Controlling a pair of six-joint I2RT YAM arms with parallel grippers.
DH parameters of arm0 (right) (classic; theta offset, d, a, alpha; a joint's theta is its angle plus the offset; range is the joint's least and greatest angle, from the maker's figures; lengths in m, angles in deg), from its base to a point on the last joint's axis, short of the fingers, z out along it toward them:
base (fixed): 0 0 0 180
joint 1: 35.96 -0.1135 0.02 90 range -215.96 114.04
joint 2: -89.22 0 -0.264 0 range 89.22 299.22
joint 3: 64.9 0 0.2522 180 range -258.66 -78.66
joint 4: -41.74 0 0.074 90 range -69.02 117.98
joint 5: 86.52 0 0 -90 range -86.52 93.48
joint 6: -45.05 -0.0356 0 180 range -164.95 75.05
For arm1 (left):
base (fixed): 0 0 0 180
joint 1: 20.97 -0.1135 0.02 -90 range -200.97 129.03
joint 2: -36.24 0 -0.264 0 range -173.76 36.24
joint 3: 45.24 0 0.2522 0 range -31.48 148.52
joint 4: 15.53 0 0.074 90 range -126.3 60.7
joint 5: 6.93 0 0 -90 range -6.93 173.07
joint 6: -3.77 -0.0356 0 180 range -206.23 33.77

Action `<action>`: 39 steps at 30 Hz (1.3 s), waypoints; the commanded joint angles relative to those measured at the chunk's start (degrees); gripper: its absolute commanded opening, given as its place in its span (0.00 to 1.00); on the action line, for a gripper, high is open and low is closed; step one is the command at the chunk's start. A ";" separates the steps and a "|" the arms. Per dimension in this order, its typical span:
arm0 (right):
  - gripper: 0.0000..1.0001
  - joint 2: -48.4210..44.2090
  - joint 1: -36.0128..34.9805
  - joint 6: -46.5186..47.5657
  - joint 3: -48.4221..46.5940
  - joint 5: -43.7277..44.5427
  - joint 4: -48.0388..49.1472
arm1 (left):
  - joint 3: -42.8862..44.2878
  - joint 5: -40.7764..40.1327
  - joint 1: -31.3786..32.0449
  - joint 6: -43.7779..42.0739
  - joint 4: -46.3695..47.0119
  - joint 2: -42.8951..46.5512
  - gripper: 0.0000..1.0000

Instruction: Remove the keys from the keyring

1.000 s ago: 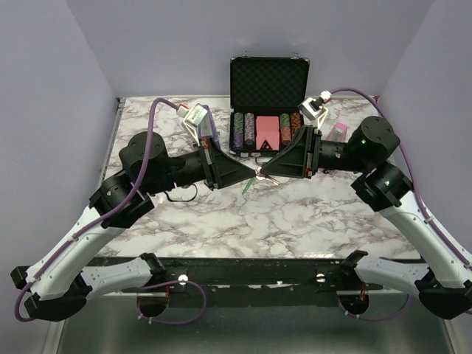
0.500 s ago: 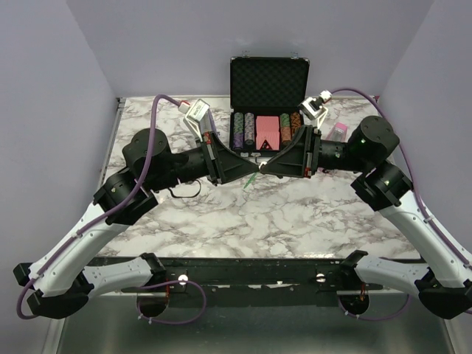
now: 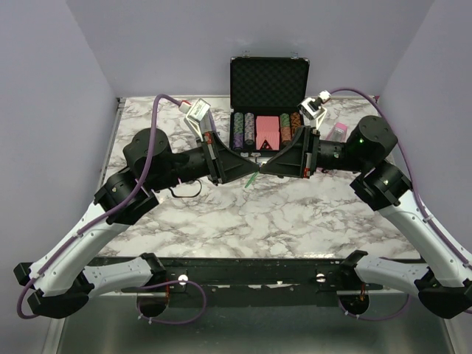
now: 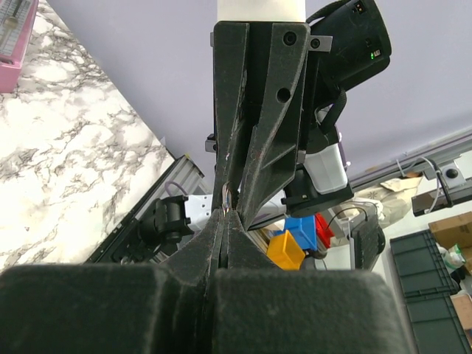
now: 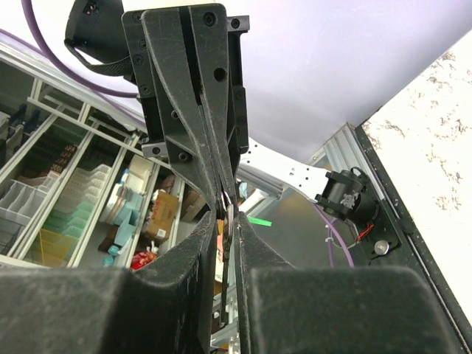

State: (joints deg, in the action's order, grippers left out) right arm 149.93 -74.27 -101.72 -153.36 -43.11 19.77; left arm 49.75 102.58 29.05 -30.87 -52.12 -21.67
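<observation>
Both arms reach in from the sides and meet tip to tip above the middle of the marble desk [image 3: 221,214], just in front of the open poker-chip case [image 3: 268,77].

Left tool [image 3: 253,172]: fingers fully together. In the left wrist view a thin metal loop of the keyring [image 4: 225,197] stands out of the closed tips, so it is pinched there.

Right tool [image 3: 263,169]: fingers nearly together, with a narrow slit between them. In the right wrist view a thin silver strip, apparently a key [image 5: 228,232] seen edge-on, sits in that slit. I cannot tell whether the pads press on it.

The tips of the two tools are touching or almost touching. The views are too tight to say which.

The keyring is held in the air at the meeting point, clear of the desk. Its green tag hangs just below the tips and slants down and to the left in the overhead view. In the right wrist view the tag shows as a small green sliver just right of the fingers.

A small pink object [image 3: 338,131] stands at the right of the desk, beside the right arm and well apart from the tools.
</observation>
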 commanded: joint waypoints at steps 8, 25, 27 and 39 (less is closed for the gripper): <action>0.05 -0.85 -0.37 -0.27 1.04 -1.40 2.40 | 1.03 0.79 0.34 -0.77 -0.20 0.69 0.00; 0.01 -1.38 -0.45 2.19 -0.01 -2.02 -0.58 | 3.75 5.72 0.34 -3.14 -3.35 0.08 0.27; 0.01 -2.08 -0.28 2.54 0.25 -1.75 -0.58 | 5.59 4.84 0.25 -4.54 -5.29 0.16 0.39; 0.01 -5.77 -0.37 -0.60 2.79 -2.80 6.42 | 10.79 4.56 0.25 -9.21 -7.94 0.52 0.53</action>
State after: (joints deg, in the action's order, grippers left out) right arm 146.26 -74.27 -100.04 -152.46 -44.79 20.54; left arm 59.50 105.79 29.05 -37.23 -59.49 -21.43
